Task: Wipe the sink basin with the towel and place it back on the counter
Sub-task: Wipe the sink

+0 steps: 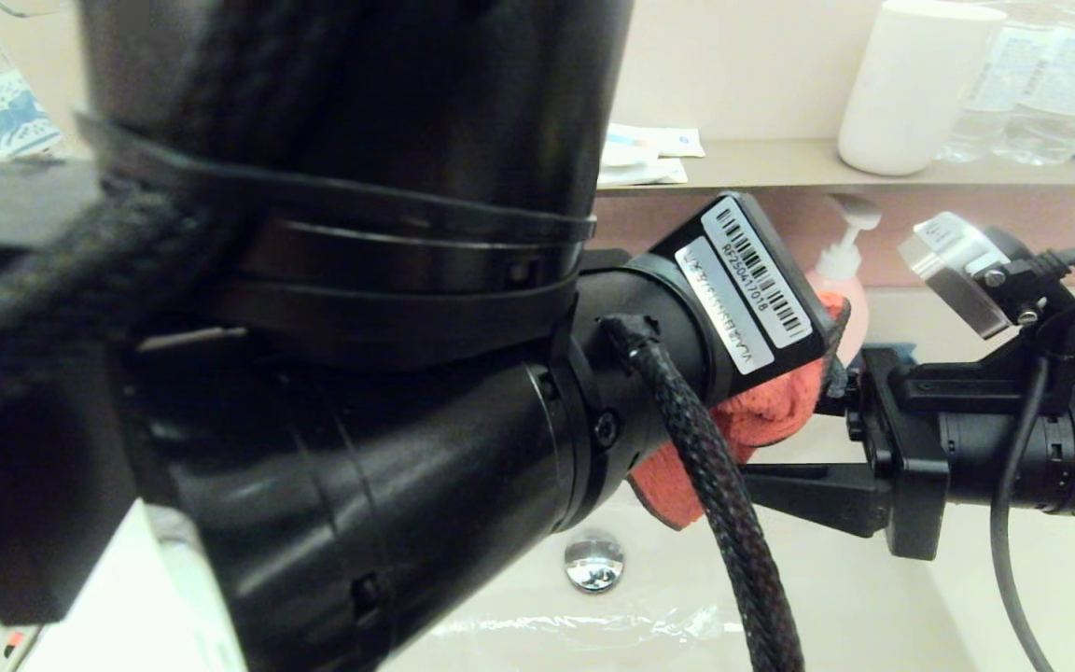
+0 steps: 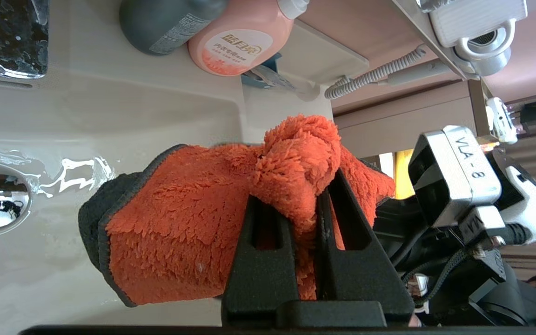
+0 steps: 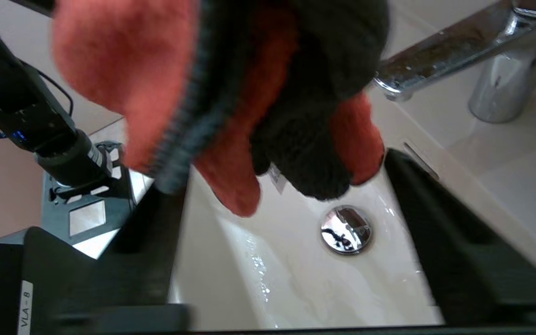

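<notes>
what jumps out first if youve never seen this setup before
The orange-red towel stands out, bunched between the shut fingers of the left gripper and hanging above the sink basin. The right gripper faces it with its fingers spread on either side of the cloth. Below gleams the chrome drain plug amid streaks of water.
</notes>
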